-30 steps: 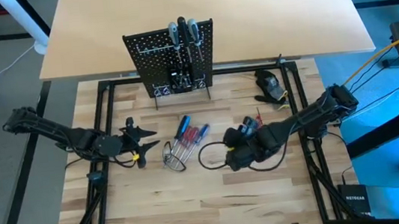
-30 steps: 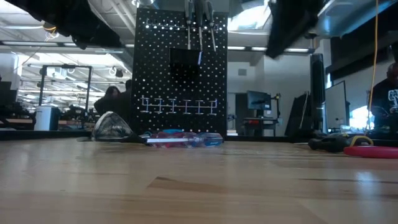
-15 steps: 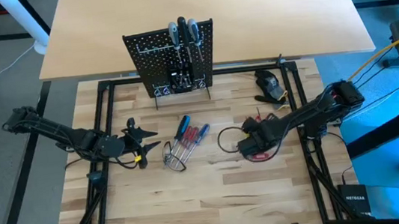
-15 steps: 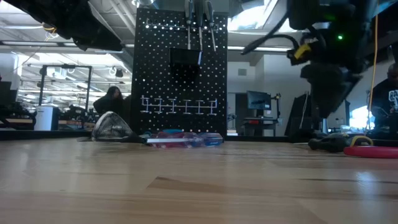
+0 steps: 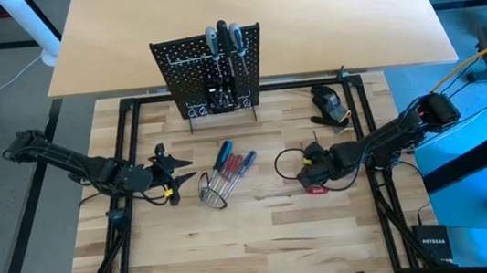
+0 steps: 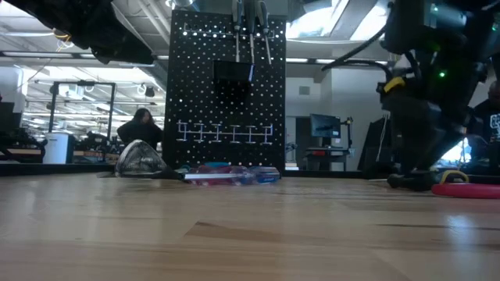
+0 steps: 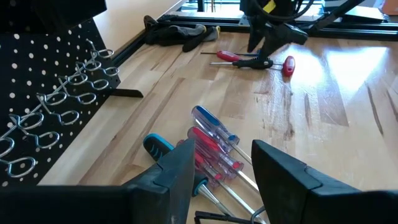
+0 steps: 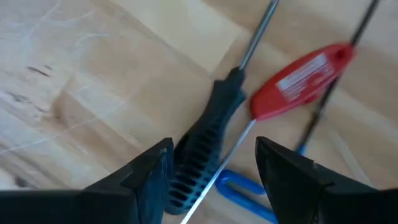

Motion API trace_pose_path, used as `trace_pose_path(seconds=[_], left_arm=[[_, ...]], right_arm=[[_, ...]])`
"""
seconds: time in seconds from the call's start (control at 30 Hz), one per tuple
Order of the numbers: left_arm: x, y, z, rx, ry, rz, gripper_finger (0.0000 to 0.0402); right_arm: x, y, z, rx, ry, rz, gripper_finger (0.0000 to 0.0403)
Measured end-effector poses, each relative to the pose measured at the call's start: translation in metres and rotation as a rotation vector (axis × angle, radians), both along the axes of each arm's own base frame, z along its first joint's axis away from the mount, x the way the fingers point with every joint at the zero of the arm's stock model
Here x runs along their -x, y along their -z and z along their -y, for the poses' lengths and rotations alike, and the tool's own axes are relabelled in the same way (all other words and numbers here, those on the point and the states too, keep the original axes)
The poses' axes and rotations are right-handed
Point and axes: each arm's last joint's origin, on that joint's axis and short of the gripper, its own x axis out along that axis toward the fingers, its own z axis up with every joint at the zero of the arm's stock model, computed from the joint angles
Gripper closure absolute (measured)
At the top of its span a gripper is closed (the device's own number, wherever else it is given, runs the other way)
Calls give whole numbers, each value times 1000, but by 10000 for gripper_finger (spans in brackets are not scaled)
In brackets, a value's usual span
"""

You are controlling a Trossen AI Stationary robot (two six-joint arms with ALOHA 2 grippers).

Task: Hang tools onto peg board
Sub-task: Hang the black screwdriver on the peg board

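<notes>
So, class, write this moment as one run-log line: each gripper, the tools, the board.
left gripper: open, above screwdrivers | right gripper: open, over black-handled tool | peg board: upright, few tools hung

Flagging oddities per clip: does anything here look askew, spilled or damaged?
Nothing looks damaged. The black perforated metal peg board stands upright with a few tools hung. The blue- and red-handled screwdrivers lie in a loose heap on the pale wooden table, unhung.

Two black jointed arms point(image 5: 72, 162) trailing yellow-tagged black cables.
</notes>
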Motion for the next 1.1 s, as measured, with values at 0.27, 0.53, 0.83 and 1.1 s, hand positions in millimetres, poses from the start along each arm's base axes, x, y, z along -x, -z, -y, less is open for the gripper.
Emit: trace_pose_path(seconds=[0.27, 0.53, 0.83, 1.1], left_arm=[[0, 0, 0, 0, 0, 0, 253], [0, 0, 0, 0, 0, 0, 253], [0, 0, 0, 1, 0, 4, 253], [0, 0, 0, 1, 0, 4, 253]], right_arm=[[4, 12, 1, -10, 41, 40, 175], [10, 20, 2, -24, 56, 31, 175], [10, 20, 3, -18, 34, 22, 195], [10, 20, 3, 1, -7, 10, 275]])
